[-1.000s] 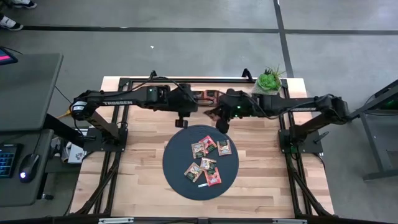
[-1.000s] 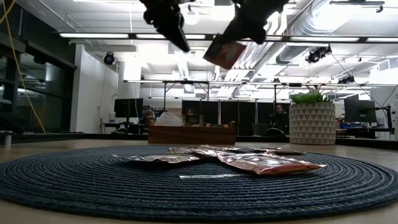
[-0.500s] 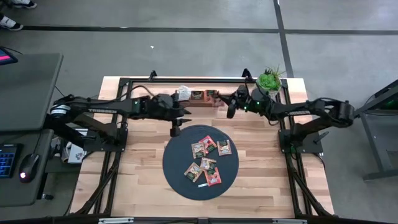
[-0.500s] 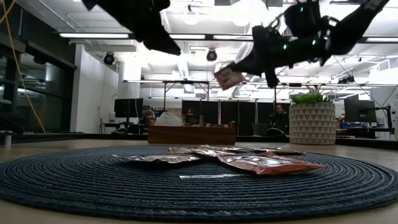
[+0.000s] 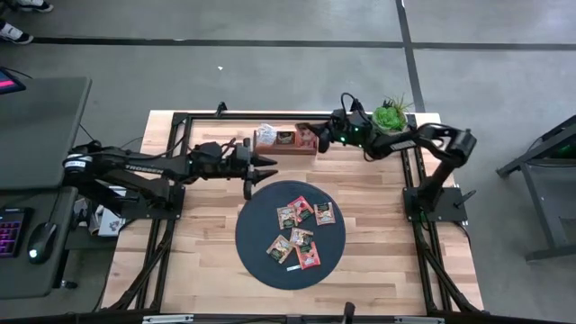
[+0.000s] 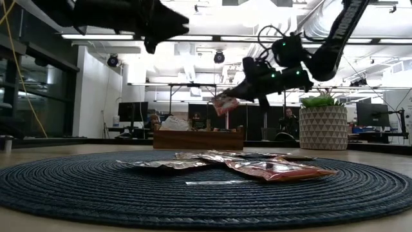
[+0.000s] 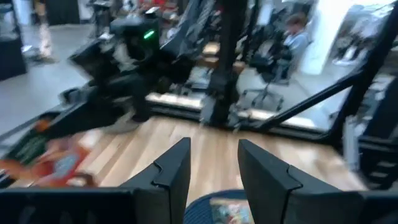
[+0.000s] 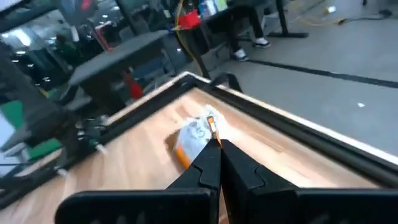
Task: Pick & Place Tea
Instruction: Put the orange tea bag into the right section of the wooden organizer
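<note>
Table (image 5: pixel 378 193): bare wood between mat and frame rails gives room to travel.
Mat (image 5: pixel 256 247): tea (image 5: pixel 301 236) lies loose near its middle, well inside the edge.
Wooden box (image 5: pixel 285 141): at the far edge; more sachets inside.
Right gripper (image 5: pixel 317 138): over the box, pinched on one sachet (image 6: pixel 223 103), probably red; lower inside the walls before release.
Left gripper (image 5: pixel 256 174): fingers apart, empty, near mat's far rim.

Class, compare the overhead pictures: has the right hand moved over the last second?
Yes. The right hand has travelled from the round mat's far edge to the wooden box at the table's back, carrying a tea sachet.
</note>
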Available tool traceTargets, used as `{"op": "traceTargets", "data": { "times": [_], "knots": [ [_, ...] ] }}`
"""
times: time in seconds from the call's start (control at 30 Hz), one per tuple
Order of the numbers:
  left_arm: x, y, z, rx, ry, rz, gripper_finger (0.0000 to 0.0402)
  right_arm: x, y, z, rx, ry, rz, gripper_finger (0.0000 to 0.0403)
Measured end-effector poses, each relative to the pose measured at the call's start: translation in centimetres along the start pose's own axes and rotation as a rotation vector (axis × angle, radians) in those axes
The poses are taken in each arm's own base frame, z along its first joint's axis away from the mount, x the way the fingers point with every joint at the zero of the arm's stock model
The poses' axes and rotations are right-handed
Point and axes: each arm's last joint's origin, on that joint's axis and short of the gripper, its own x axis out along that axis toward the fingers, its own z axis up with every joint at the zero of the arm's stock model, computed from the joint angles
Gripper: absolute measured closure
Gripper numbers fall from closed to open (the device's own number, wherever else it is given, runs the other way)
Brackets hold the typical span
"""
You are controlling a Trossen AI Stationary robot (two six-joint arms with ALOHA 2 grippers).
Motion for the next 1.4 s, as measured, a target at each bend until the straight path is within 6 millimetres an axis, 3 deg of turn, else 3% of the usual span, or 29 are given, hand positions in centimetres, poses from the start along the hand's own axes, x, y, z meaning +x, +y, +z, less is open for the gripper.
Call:
{"op": "traceTargets", "data": {
  "times": [0.33, 1.0, 1.4],
  "knots": [
    [0.0, -0.9, 0.0, 0.0, -0.014, -0.012, 0.027, 1.7, -1.7, -1.2, 0.042, 0.086, -0.059, 0.0403],
    [0.0, -1.0, 0.0, 0.0, -0.01, -0.015, 0.027, 1.5, -2.3, -1.8, 0.04, 0.14, -0.159, 0.04],
    [0.0, -1.0, -0.3, 0.001, 0.013, -0.016, 0.027, 1.5, -2.1, -1.8, 0.018, 0.159, -0.112, 0.0328]
  ]
}}
